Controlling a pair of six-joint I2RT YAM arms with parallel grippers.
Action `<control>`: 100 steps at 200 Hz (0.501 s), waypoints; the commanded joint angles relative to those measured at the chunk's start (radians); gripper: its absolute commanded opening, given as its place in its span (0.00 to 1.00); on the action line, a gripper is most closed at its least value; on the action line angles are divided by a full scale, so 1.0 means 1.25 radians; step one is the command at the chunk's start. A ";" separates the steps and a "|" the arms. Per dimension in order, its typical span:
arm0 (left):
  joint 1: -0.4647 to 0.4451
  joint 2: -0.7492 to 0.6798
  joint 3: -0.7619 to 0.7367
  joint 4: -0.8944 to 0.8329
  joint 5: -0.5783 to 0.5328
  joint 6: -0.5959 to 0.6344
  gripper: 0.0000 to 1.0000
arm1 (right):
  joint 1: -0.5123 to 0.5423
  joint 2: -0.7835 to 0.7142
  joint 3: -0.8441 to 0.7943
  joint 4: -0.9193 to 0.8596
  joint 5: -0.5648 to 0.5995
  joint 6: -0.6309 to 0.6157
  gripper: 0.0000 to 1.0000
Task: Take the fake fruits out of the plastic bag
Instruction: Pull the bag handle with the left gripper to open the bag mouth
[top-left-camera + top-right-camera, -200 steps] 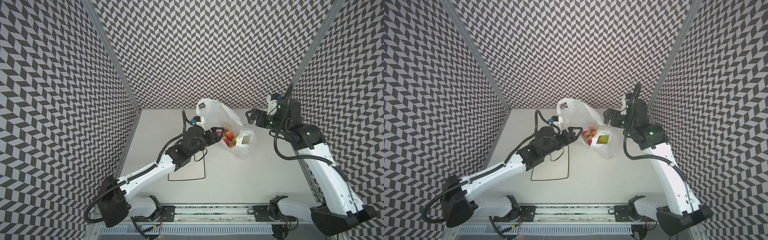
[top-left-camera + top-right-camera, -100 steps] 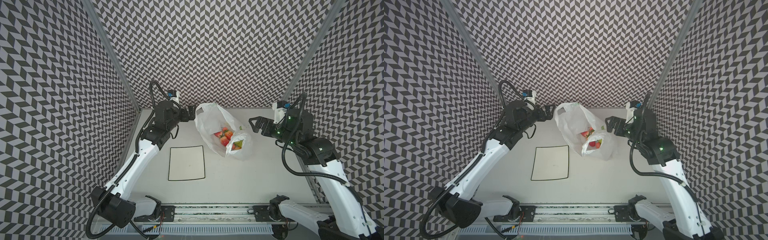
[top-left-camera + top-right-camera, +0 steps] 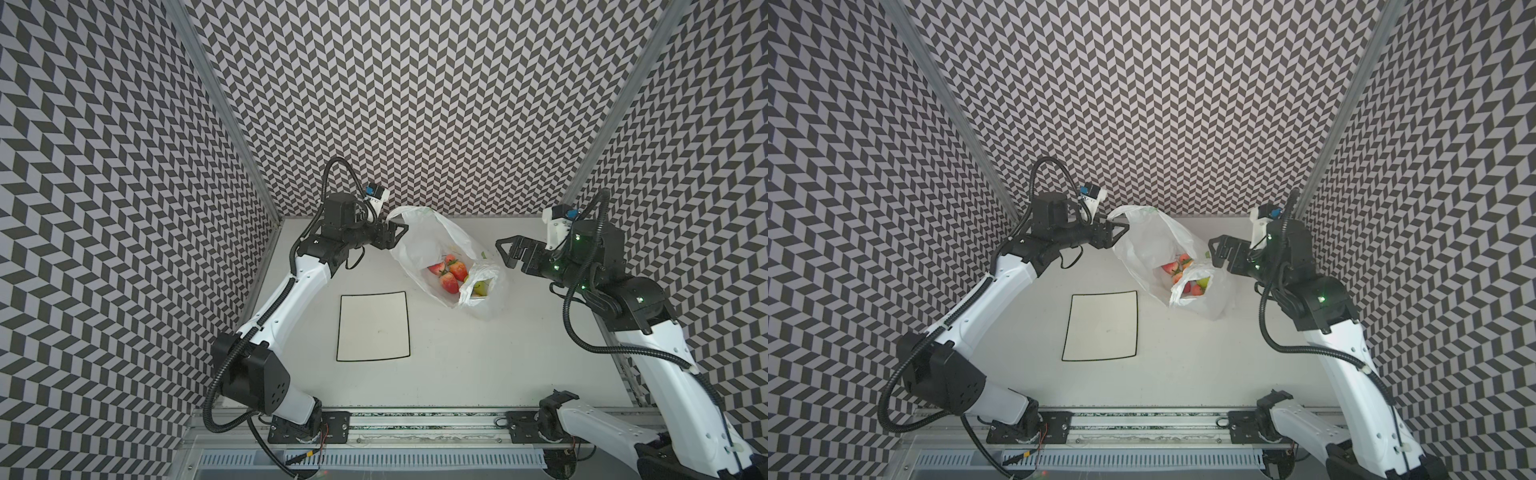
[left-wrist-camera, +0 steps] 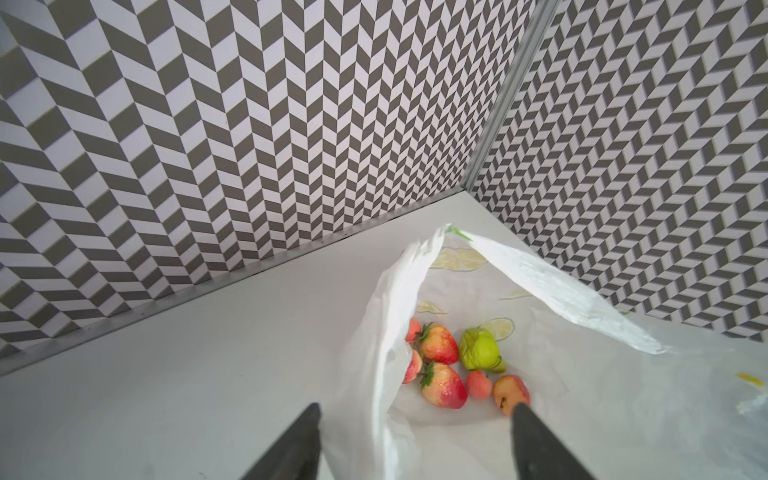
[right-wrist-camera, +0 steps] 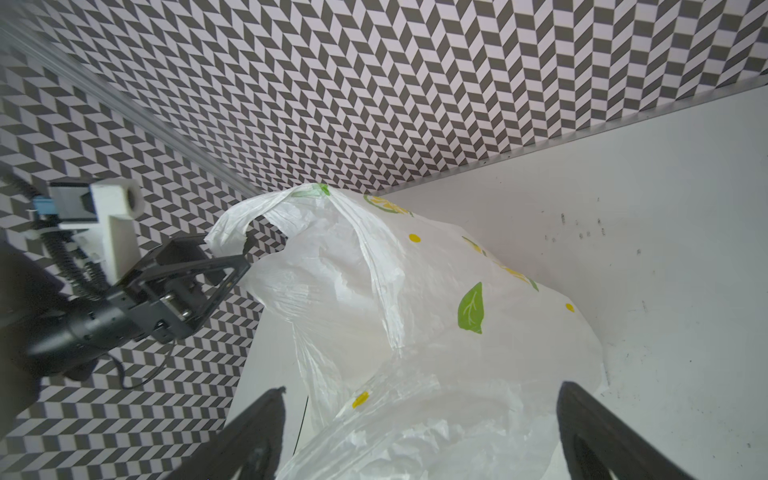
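Up against the plastic bag point(image 3: 419, 251), left end effector point(image 3: 397, 236) sits half-open (pinching nothing) — right end effector point(image 3: 501, 254) gapes, empty.

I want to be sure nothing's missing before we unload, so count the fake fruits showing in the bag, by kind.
strawberries with green leaves: 2
red pieces half hidden by the bag's edge, kind unclear: 2
green pear: 1
orange-pink balls: 2
Total: 7, all inside the plastic bag.
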 commanded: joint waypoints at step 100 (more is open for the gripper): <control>-0.083 -0.114 -0.141 0.167 0.036 -0.186 0.00 | 0.096 0.046 0.059 -0.174 -0.037 0.097 0.99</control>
